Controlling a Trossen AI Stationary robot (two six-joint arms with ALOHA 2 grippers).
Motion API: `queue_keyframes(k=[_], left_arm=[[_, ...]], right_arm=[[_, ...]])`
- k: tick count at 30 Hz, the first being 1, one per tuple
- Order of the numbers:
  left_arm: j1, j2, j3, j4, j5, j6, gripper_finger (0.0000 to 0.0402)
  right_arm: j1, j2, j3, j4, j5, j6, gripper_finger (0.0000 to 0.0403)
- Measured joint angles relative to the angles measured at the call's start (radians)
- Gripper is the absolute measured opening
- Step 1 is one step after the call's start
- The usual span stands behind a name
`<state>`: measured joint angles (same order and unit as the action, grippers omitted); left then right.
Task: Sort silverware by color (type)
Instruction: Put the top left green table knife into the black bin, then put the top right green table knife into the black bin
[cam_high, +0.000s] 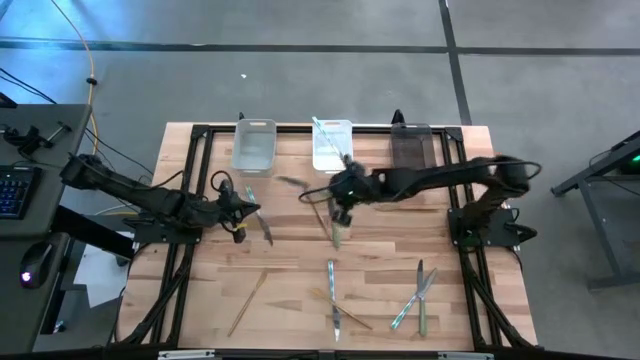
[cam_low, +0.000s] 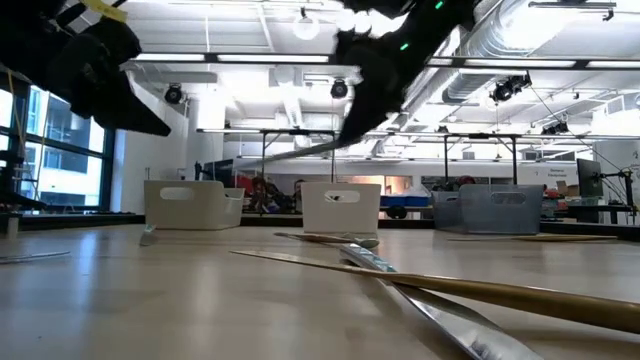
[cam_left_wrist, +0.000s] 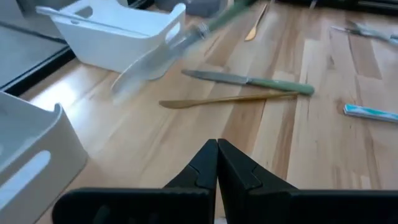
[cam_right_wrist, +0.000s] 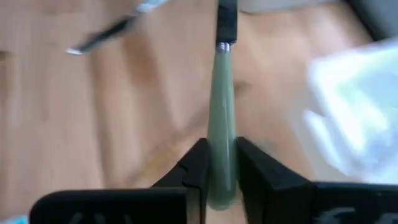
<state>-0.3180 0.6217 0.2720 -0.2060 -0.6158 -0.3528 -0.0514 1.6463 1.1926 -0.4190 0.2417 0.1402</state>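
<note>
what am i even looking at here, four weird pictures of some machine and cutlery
It is a two-armed robot at a wooden table, sorting cutlery into three small bins. One picture looks down from above, one looks level across the tabletop, and two come from cameras on the wrists. The right gripper is shut on a pale green-handled piece, held above the middle of the table. The left gripper is shut and empty. More knives lie loose on the near side of the wood.
</note>
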Motion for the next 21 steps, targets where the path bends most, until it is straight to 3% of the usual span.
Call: queue_keyframes(k=[7, 10, 15, 21], left_arm=[[0.000, -0.060, 0.001, 0.001, 0.000, 0.034, 0.0000], [0.000, -0.065, 0.001, 0.000, 0.001, 0.041, 0.0000], [0.000, -0.065, 0.001, 0.000, 0.001, 0.041, 0.0000], [0.000, -0.064, 0.001, 0.000, 0.001, 0.042, 0.0000]], right_arm=[[-0.046, -0.249, 0.002, -0.452, 0.252, 0.187, 0.0001], [-0.070, -0.339, 0.002, -0.611, 0.309, 0.276, 0.0006], [-0.072, -0.403, 0.002, -0.627, 0.231, 0.253, 0.0011], [-0.057, -0.301, 0.002, -0.538, 0.139, 0.077, 0.0047]])
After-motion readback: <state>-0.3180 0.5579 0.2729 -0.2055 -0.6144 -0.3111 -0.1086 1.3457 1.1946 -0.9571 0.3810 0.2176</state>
